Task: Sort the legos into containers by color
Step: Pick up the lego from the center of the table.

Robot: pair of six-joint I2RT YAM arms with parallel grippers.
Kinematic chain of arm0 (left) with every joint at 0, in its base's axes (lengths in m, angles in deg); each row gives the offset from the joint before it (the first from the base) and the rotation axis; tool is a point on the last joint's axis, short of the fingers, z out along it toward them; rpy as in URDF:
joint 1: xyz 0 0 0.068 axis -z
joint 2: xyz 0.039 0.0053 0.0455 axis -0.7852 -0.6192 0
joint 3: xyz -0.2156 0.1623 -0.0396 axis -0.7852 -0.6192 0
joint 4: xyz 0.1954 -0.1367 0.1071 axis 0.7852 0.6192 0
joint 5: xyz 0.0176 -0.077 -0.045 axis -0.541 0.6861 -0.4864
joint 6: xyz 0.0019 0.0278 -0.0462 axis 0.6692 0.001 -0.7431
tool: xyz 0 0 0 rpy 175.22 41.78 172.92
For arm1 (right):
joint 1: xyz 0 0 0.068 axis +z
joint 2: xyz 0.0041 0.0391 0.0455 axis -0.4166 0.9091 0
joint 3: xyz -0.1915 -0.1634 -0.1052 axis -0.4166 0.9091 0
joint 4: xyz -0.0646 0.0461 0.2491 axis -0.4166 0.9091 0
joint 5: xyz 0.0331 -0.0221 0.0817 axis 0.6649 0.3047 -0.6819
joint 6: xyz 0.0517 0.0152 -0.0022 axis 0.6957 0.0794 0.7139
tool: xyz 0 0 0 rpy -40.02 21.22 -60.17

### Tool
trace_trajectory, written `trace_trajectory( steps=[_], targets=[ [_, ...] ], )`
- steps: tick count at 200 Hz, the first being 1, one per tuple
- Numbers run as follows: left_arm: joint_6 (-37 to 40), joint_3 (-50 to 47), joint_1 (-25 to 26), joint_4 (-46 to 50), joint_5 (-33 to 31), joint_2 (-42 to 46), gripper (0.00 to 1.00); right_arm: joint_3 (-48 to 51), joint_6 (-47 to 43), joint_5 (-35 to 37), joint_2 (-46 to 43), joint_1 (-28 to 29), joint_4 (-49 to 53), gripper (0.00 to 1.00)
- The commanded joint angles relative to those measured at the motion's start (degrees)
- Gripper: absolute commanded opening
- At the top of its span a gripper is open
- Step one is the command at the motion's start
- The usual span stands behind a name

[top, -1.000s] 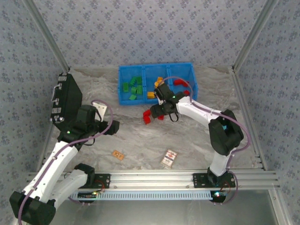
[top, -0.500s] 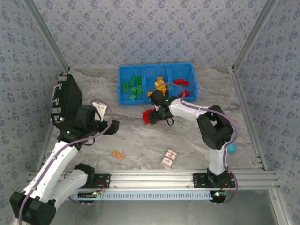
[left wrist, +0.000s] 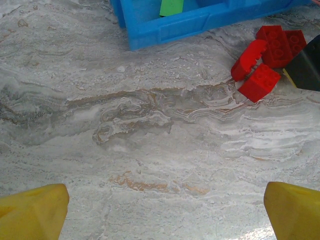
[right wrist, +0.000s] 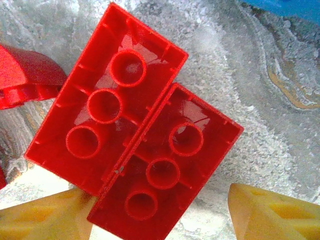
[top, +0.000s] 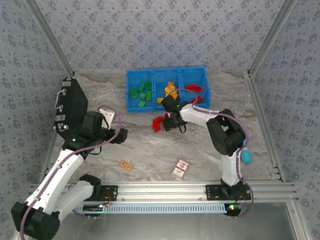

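The blue three-compartment bin stands at the back with green legos on the left, orange legos in the middle and red legos on the right. A few loose red legos lie on the table in front of it. My right gripper hangs open just above two upside-down red bricks lying side by side; the nearer brick sits between its yellow fingertips. My left gripper is open over bare table, with the red legos far ahead to the right.
A black box stands at the left by the left arm. A tan tile and a red-and-white card lie near the front rail. The blue bin's front wall shows in the left wrist view, with the dark right gripper beside the red legos.
The right arm's elbow has swung left toward the centre while its gripper came down over the red legos. The left arm has not moved.
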Motion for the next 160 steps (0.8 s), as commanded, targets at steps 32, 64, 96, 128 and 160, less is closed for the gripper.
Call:
trace_trajectory(
  steps=[32, 64, 96, 128, 160],
  targets=[
    [0.5, 0.1, -0.5, -0.8, 1.3, -0.1, 1.00, -2.3, -0.6, -1.0, 1.1, -0.4, 0.6, 0.73],
    [0.6, 0.1, -0.5, -0.8, 1.4, 0.0, 1.00, -2.6, -0.3, -1.8, 1.4, -0.4, 0.2, 0.75],
    [0.7, 0.1, -0.5, -0.8, 1.4, 0.0, 1.00, -3.9, 0.1, -1.7, 2.5, -0.6, 0.5, 0.77],
    [0.7, 0.1, -0.6, -0.8, 1.3, 0.1, 1.00, -5.2, 1.0, -1.5, 3.8, -1.2, 1.4, 0.72],
    [0.7, 0.0, -0.6, -0.8, 1.3, 0.0, 1.00, -5.3, 1.2, -1.1, 4.0, -1.7, 2.3, 0.62]
  ],
)
